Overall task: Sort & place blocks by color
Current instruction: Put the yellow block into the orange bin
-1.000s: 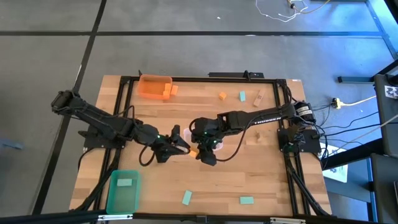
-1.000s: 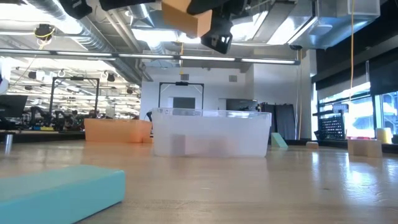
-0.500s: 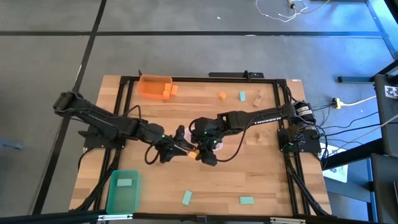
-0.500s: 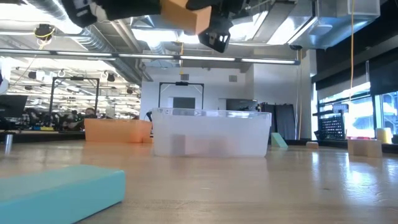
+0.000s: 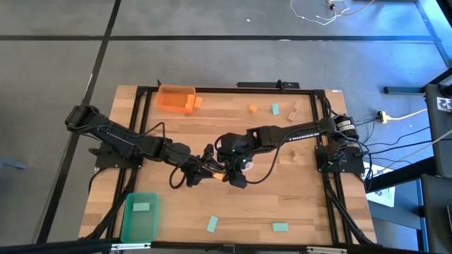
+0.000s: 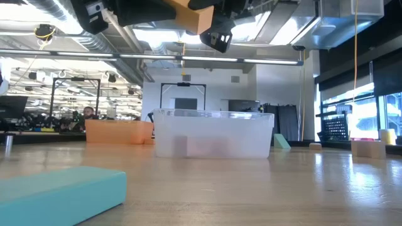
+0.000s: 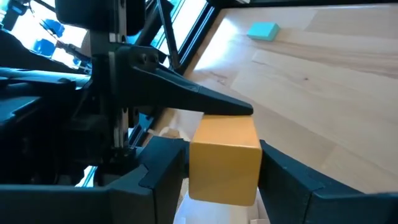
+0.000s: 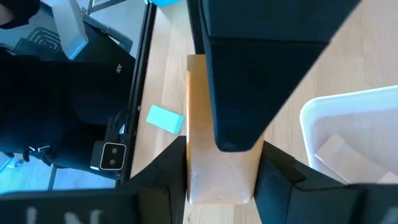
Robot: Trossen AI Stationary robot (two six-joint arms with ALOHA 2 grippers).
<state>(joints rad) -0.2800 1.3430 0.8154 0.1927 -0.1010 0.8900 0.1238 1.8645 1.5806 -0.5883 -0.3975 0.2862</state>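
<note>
Two hands: both meet over mid-worktop, above the clear bin [image 6: 213, 135].
Right hand [image 5: 230, 171]: I see it clamped on the orange block [image 5: 219, 171], fingers half closed on its narrow faces.
Left hand [image 5: 211, 169]: part open, one finger on either side of the same block; I cannot tell whether they press on it.
Held block: lifted off the wood, beside the clear bin's rim.
Far edge: I count an orange piece [image 5: 252, 109], a mint piece [image 5: 275, 108] and a tan piece [image 5: 292, 111], well apart from the arms.
Near edge: two mint pieces [image 5: 212, 224] [image 5: 280, 227] on open wood.
Corners: orange bin [image 5: 175, 99] far left; green bin [image 5: 139, 220] near left.
Open room: bare worktop [image 5: 304, 190] on the right side.
</note>
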